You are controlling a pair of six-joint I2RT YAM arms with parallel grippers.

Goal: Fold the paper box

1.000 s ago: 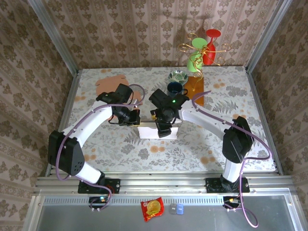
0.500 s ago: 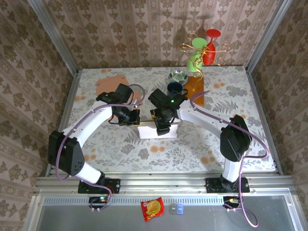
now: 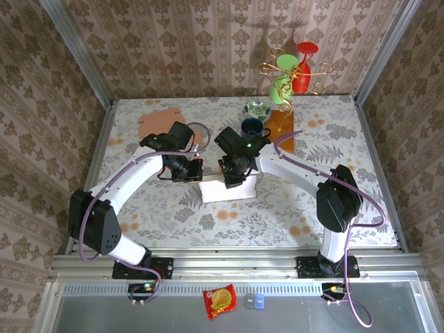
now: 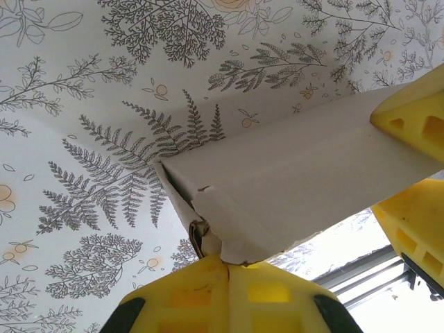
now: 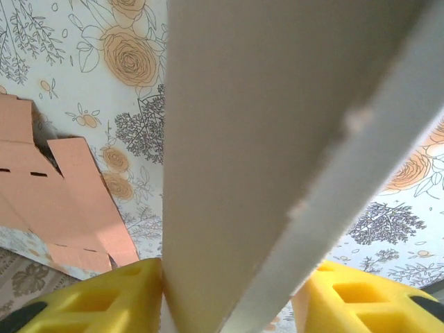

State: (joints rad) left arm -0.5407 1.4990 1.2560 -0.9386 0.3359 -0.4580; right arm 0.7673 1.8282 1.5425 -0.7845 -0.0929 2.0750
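At the far left of the table we see a flat orange cardboard blank (image 3: pixel 156 123) lying on the floral cloth (image 3: pixel 139 201). The right wrist camera brings it closer (image 5: pixel 62 201) and shows its cut flaps and slits, which from above read as one plain shape.

Next comes the left gripper (image 3: pixel 196 170). In its own camera the gripper (image 4: pixel 227 267) has its yellow fingers pressed together, pinching a ragged corner of the paper box (image 4: pixel 291 180). That frayed edge is too small to make out from overhead. From above, the white paper box (image 3: pixel 229 192) sits mid-table between the two arms, partly under them.

The right gripper (image 3: pixel 234 179) reaches onto the box from the far side. In its wrist view the gripper (image 5: pixel 229 284) has a yellow finger against each face of an upright white panel. The left wrist view shows those fingers (image 4: pixel 409 118) from the other end of the same panel.

Further right, from above, stand a dark blue cup (image 3: pixel 251 127), a patterned bowl (image 3: pixel 257 109), an orange mat (image 3: pixel 281 126) and a gold wire stand with green and red glasses (image 3: pixel 295 66).

On the near ledge lies a red snack packet (image 3: pixel 219 300); its print is too small for us to read.
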